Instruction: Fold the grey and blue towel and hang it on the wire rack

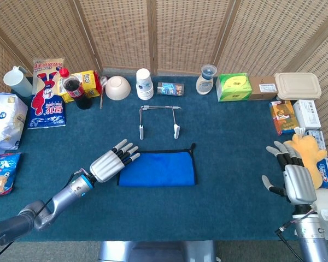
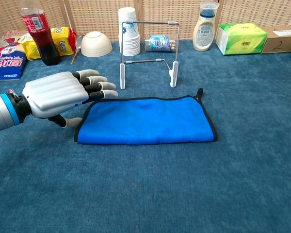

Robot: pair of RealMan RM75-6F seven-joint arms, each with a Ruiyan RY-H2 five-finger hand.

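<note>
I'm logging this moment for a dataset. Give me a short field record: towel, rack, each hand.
towel: blue towel with dark edging, lying flat on the table, not on the rack
rack: wire rack upright just behind the towel, bare
left hand: left hand open, fingers spread at the towel's left end, holding nothing
right hand: right hand open at the table's right edge, far from the towel

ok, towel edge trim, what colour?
Black piping around the bright blue towel, with a small black loop at its far right corner. Clearest in the chest view.
</note>
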